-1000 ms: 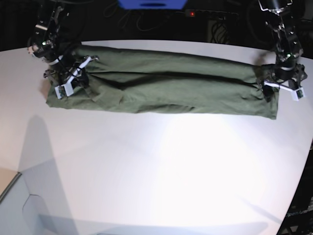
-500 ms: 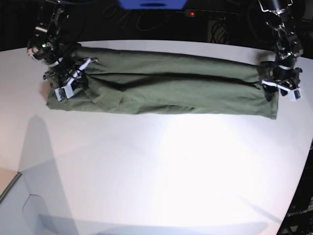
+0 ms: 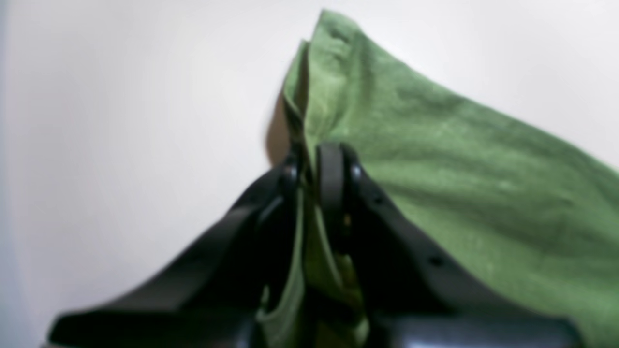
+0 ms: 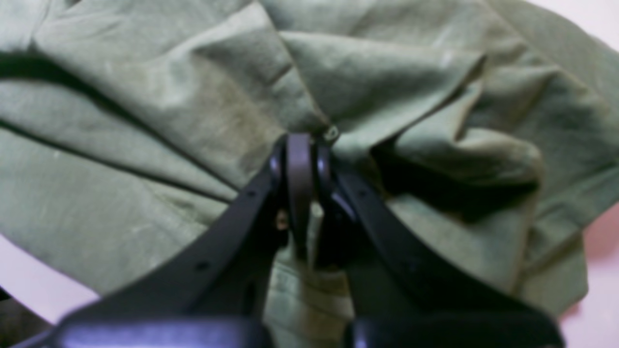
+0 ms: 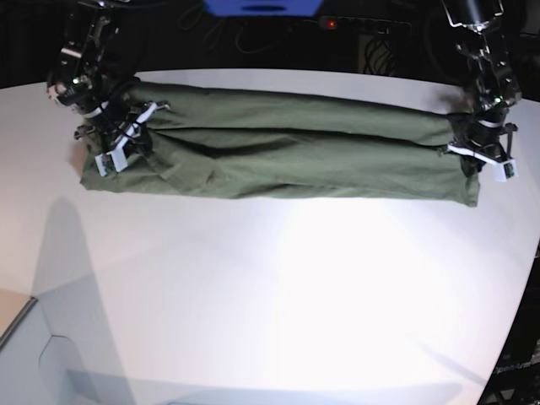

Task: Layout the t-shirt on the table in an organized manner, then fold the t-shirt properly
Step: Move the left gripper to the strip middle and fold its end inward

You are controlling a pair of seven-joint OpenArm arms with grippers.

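Both of my grippers are clamped on the t-shirt (image 5: 287,143), one at each end, and this is why the cloth lies as a long, stretched band across the far part of the table (image 5: 278,287). My left gripper (image 3: 312,166) has its jaws pressed together with a thin edge of green fabric pinched between them; in the left wrist view the cloth rises to a small peak just beyond the fingertips (image 3: 331,169), so I judge the grip takes only a folded edge or corner, not a thick bundle. My right gripper (image 4: 302,159) is also tight, biting a gathered bunch of wrinkled cloth, and creases radiate from that point, which tells me the fabric is under some pull there.

In the base view the shirt is a narrow olive strip with long creases running from end to end, its near edge resting on the white surface. I cannot tell from here which end is the collar and which is the hem, nor where the sleeves are hidden.

I think the step in hand is the spreading: with two opposite ends held, I can lift and draw the shirt toward the open near side so it unrolls flat. One risk, in my judgement, is that the thin left grip slips out when tension increases.
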